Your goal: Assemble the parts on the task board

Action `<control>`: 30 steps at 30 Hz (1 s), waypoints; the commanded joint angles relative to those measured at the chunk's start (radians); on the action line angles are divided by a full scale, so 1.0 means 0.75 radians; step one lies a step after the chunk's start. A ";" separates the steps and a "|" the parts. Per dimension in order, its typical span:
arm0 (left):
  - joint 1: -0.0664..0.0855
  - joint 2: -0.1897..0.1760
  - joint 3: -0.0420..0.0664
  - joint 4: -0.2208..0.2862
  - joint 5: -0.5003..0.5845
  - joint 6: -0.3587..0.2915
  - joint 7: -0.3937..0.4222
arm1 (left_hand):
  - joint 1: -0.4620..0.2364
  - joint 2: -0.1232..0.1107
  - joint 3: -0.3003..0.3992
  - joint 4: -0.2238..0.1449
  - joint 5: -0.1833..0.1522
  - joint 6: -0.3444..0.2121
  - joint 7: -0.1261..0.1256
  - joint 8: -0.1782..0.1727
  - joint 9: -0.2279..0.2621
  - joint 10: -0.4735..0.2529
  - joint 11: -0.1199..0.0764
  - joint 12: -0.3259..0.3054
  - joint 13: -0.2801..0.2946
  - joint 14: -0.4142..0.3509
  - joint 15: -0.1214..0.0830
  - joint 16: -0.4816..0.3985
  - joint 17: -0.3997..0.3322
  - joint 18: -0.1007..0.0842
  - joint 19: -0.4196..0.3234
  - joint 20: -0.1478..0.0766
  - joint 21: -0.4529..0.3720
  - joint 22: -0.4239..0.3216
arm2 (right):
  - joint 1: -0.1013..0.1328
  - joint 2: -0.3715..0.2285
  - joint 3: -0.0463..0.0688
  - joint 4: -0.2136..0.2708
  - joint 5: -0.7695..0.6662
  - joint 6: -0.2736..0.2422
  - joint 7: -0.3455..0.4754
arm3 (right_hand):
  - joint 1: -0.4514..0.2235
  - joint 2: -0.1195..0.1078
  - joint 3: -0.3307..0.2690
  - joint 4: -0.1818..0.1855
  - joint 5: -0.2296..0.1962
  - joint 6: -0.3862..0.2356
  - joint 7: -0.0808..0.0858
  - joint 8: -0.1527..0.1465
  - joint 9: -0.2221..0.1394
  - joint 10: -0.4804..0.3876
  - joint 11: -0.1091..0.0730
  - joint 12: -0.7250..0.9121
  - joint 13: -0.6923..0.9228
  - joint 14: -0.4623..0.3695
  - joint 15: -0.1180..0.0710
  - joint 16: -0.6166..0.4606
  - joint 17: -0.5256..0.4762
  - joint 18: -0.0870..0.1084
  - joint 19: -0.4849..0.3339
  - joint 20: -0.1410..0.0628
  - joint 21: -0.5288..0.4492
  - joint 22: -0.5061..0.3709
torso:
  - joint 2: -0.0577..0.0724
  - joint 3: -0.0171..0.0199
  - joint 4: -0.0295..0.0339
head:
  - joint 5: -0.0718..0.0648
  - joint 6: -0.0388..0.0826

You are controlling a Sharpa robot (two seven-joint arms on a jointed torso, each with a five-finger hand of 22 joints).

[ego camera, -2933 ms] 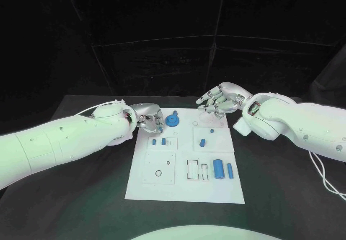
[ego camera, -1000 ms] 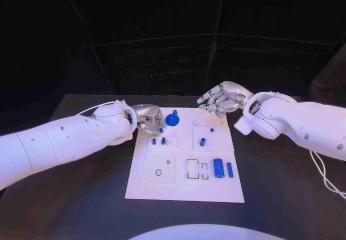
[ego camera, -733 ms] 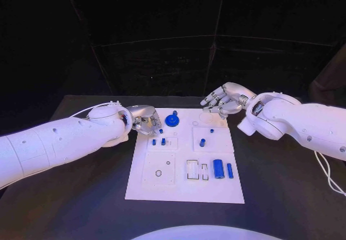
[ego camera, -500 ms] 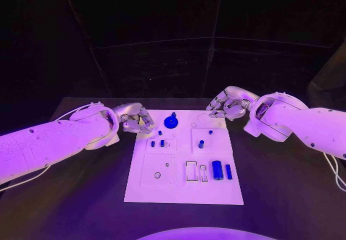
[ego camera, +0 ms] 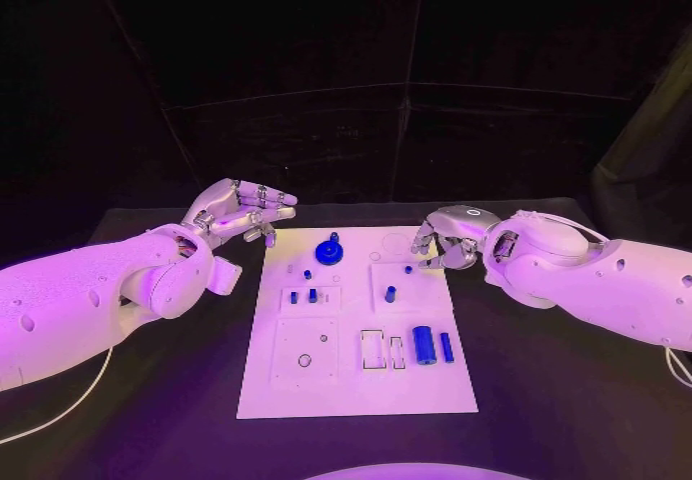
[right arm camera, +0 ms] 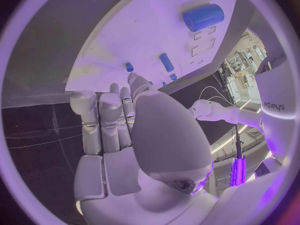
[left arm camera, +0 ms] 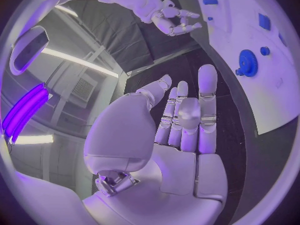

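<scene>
Looking small, stiff and light, the blue gear (ego camera: 330, 251) sits at the task board's (ego camera: 353, 385) far edge, best pinched by its rim, between the empty, spread left hand (ego camera: 240, 210) and curled, empty right hand (ego camera: 447, 237).

the right hand (ego camera: 444, 240) covers the task board's (ego camera: 356, 385) far right corner; the tiny parts (ego camera: 300, 296) are too small to tell apart.
</scene>
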 commanded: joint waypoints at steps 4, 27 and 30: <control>0.001 -0.015 0.000 0.027 0.320 -0.001 0.132 | 0.001 0.014 -0.012 0.000 0.006 0.012 -0.001 0.009 -0.002 -0.011 -0.002 0.012 0.004 -0.018 0.000 -0.020 -0.031 0.027 -0.014 0.000 -0.031 -0.025 | -0.022 0.025 0.002 0.000 -0.174 0.018 -0.038 | 0.000 -0.018 0.019 0.000 -0.012 -0.009 0.014 -0.020 -0.004 -0.010 0.010 -0.027 -0.049 0.022 0.018 0.022 0.014 -0.025 0.014 0.014 0.026 0.029 | 0.000 0.0002 0.0051 | -0.007 0.000; 0.000 -0.027 -0.001 0.036 0.336 -0.002 0.111 | 0.016 0.024 -0.012 -0.008 0.006 0.011 0.003 0.011 -0.003 -0.020 0.000 0.025 0.006 -0.040 0.001 -0.046 -0.074 0.028 -0.021 0.001 -0.050 -0.038 | -0.057 0.107 0.001 -0.068 -0.161 0.083 -0.024 | 0.035 0.011 0.189 -0.040 -0.114 0.019 0.022 -0.032 -0.002 0.049 0.015 -0.072 -0.191 0.028 0.021 0.113 0.079 -0.038 0.046 0.020 0.101 0.123 | 0.002 0.0013 0.0016 | -0.001 -0.008; 0.000 -0.028 -0.001 0.036 0.337 -0.004 0.105 | 0.019 0.027 -0.011 -0.009 0.006 0.010 0.003 0.011 -0.004 -0.022 0.000 0.026 0.006 -0.041 0.001 -0.047 -0.076 0.027 -0.022 0.001 -0.052 -0.039 | -0.059 0.110 0.001 -0.071 -0.160 0.101 -0.025 | 0.038 0.015 0.228 -0.053 -0.136 0.044 0.016 -0.025 0.002 0.076 0.009 -0.071 -0.205 0.036 0.017 0.150 0.111 -0.045 0.065 0.017 0.130 0.161 | 0.002 0.0013 0.0008 | -0.001 -0.012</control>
